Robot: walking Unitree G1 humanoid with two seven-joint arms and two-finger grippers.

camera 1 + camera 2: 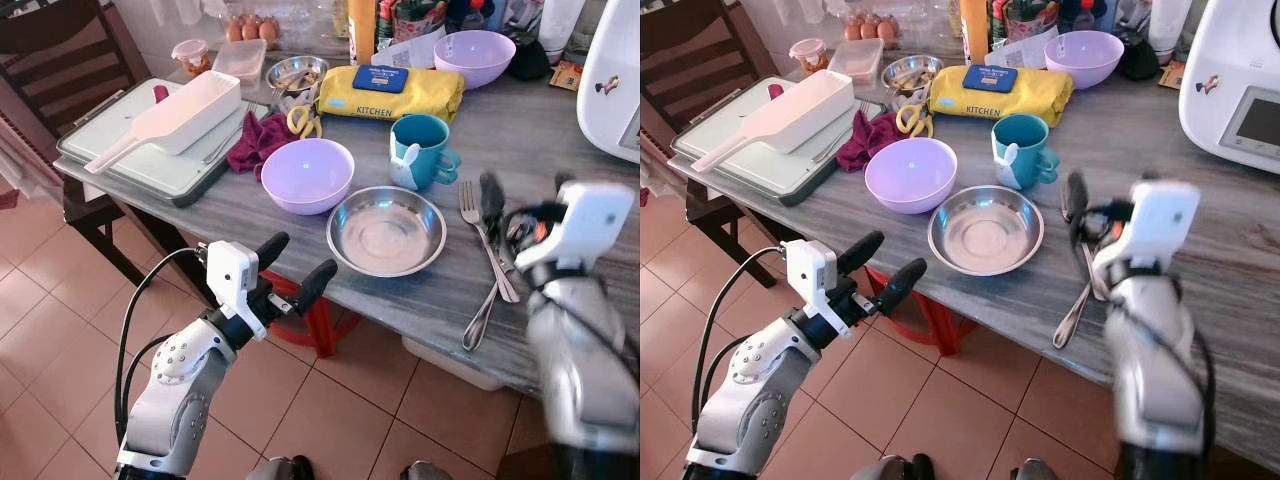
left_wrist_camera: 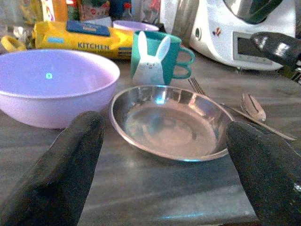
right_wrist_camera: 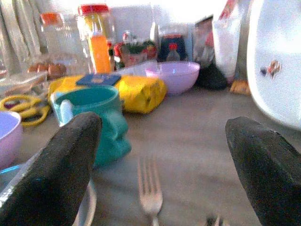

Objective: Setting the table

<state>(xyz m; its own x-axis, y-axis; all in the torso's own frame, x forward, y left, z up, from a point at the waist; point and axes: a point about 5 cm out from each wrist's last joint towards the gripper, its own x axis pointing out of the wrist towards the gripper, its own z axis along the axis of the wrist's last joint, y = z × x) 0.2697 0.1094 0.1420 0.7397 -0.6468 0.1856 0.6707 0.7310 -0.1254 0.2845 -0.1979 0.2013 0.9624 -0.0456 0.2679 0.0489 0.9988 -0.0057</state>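
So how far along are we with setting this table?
Partly laid: a steel plate sits near the table edge with a fork and spoon beside it, and a lilac bowl and teal mug behind. Nothing is in hand: the left tool hovers open off the table edge before the plate, and the right tool is open above the cutlery. The clutter behind is left unsorted.

Bright, even daylight. Right arm motion-blurred in head views; right wrist view soft, washed out at back; steel plate shows glare.
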